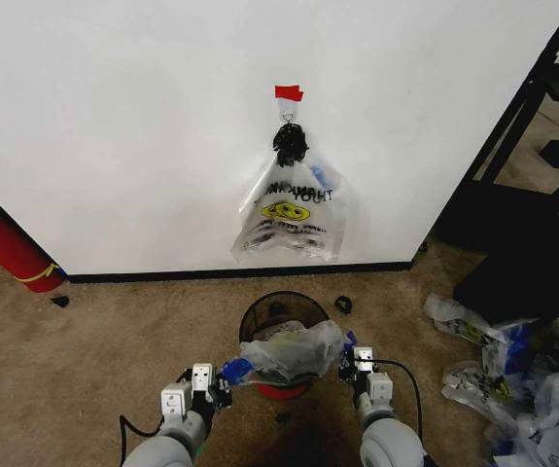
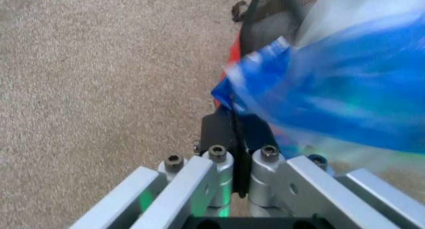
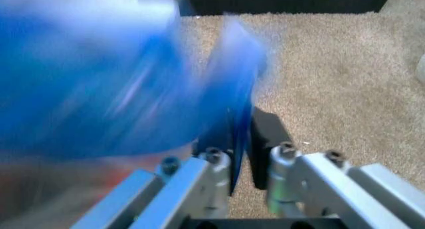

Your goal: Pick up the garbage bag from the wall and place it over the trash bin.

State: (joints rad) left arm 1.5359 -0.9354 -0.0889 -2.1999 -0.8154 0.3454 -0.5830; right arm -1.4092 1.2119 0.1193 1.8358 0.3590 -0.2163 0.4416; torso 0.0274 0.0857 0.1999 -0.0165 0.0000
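Tan carpet (image 1: 85,350): trash bin (image 1: 281,313), loose bags (image 1: 512,375), red cylinder (image 1: 2,243).

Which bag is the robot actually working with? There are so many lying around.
Start at the white wall and drop to the small dark trash bin on the carpet below. The garbage bag is stretched over its near rim between the left tool and right tool. It has blue patches and a faint yellow print.

Thin, glossy, crinkled see-through plastic: garbage bag (image 1: 294,350). Dark mesh-like wall, red base: trash bin (image 1: 260,316). Brushed matt metal: left gripper (image 2: 236,139), right gripper (image 3: 242,134). Rough beige pile: carpet (image 1: 94,341). Smooth matt white: wall (image 1: 114,126).
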